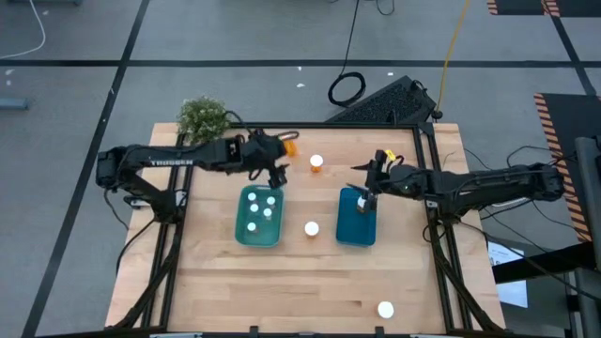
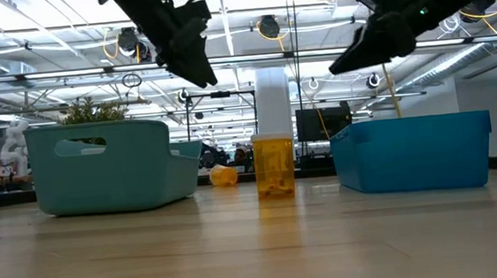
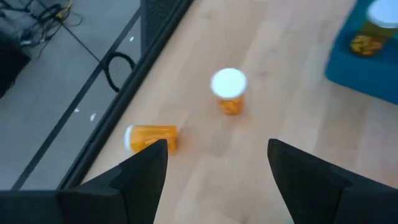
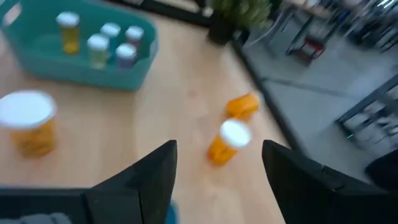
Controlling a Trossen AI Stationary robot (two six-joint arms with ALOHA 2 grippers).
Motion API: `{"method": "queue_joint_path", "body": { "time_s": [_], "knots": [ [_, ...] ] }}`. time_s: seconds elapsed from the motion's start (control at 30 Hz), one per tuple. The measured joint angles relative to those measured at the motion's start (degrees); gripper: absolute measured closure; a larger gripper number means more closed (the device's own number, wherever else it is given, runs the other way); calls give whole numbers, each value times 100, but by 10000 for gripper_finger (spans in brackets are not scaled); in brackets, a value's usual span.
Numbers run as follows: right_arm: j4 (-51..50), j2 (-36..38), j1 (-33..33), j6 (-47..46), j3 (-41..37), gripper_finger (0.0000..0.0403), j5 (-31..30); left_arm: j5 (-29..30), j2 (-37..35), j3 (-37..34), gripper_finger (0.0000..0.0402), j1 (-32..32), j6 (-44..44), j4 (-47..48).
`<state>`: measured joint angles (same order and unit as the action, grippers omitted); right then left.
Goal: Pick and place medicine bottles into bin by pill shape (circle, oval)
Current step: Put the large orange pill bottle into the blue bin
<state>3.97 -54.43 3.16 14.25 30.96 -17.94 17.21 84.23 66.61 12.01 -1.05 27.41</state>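
Note:
Both grippers are open and touch nothing. My left gripper (image 1: pixel 277 176) (image 3: pixel 217 146) hangs above the far end of the teal bin (image 1: pixel 258 225), which holds several white-capped bottles (image 4: pixel 99 43). My right gripper (image 1: pixel 368 191) (image 4: pixel 217 146) hangs above the far end of the blue bin (image 1: pixel 355 225), which holds one bottle (image 3: pixel 372 28). On the table beyond the bins, one orange bottle stands upright (image 1: pixel 316 162) (image 3: pixel 229 90) and another lies on its side (image 1: pixel 289 145) (image 3: pixel 152 137). A third bottle (image 1: pixel 311 228) (image 2: pixel 274 165) stands between the bins, and another (image 1: pixel 385 308) stands near the front right corner.
A small green potted plant (image 1: pixel 203 117) stands at the table's far left corner. A dark frame rail (image 1: pixel 338 129) runs along the far edge. Bare wood lies in front of the bins toward the near edge.

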Motion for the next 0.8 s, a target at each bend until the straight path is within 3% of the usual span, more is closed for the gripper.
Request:
{"method": "queue_joint_path", "body": {
  "time_s": [0.13, 0.43, 0.8],
  "knots": [
    [465, 2, 300, 236, 0, 179, 1, -67, 30, 0, 124, 420, -16, -23],
    [374, -1, 470, -7, 0, 179, 18, -112, 461, 71, 124, 1382, -1712, -99],
    [280, -2, 465, 44, 0, 179, 17, -774, 2226, 1744, 124, 2160, -2032, 915]
  ]
}}
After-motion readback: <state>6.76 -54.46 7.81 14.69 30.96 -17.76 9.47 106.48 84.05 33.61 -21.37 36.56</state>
